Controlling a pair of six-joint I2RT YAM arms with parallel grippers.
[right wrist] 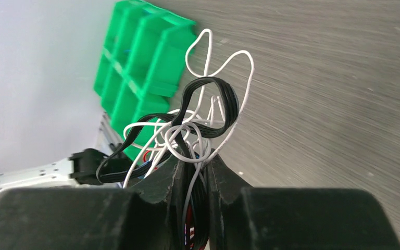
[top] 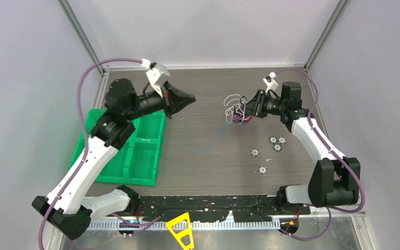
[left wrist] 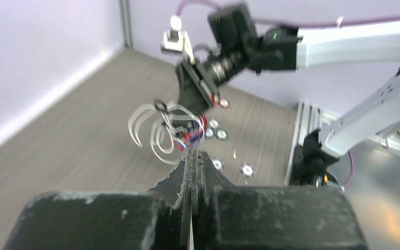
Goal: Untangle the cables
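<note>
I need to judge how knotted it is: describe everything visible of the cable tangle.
The cable tangle is a knot of thin flexible wires: white loops fanning out, a flat black cable folded through them, red and blue strands inside. The right claw pinches it, strands running between its fingers, and it seems held off the table. The shut left claw is apart from it.

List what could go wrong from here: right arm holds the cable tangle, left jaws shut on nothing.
1. The right jaws grip the cables with white and black strands clamped together; pulling a loop may tighten the tangle, not free it.
2. The left jaws are shut and well clear of the tangle; unless opened first, they would likely only shove the loose white loops.
3. The discs lie near the tangle; a swinging loop might drag them.
</note>
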